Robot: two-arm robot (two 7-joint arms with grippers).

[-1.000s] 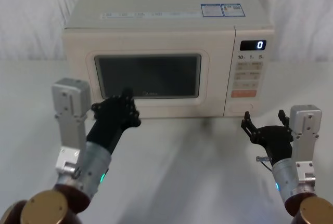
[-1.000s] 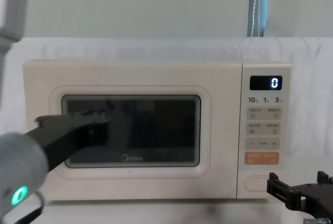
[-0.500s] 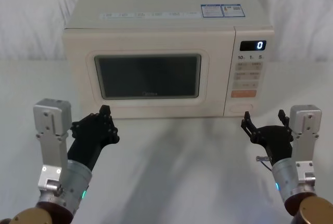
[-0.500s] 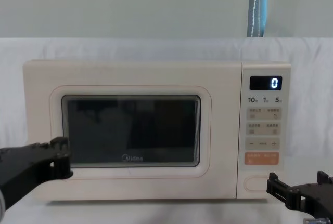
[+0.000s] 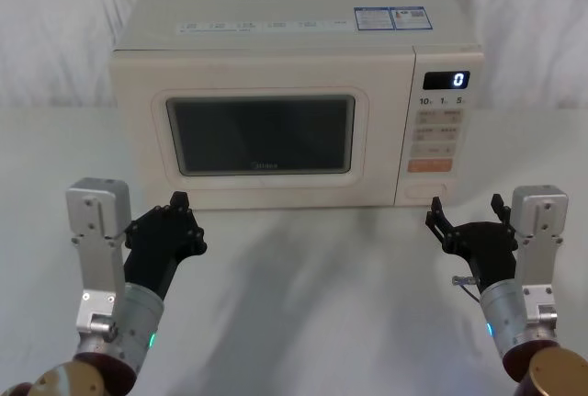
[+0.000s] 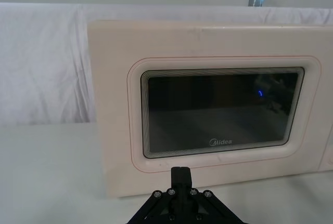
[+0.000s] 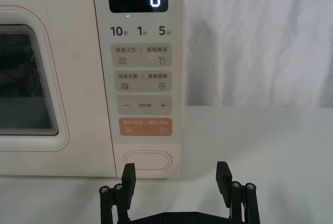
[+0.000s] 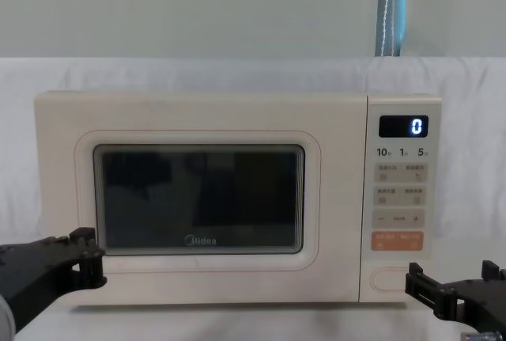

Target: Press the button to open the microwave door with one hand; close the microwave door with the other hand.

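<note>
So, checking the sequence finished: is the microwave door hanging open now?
No, the microwave door sits flush and shut against the front in the chest view.

Desk: a flat surface under a plain white cloth [image 5: 303, 277], lying smooth across the front, with soft shadows on it.
Backdrop: white fabric [image 8: 198, 72] hangs behind the desk, with gentle vertical folds and creases; in the head view it shows on both sides [image 5: 55, 38].
Wall: above the fabric's top edge, a plain pale grey-green wall [image 8: 198, 9], bare and even in tone.
Strip: a narrow blue-grey vertical strip [image 8: 391, 9] runs down the wall at the upper right and ends at the fabric's top edge; what it is cannot be told.
Light: even and diffuse, with no hard shadows.
</note>
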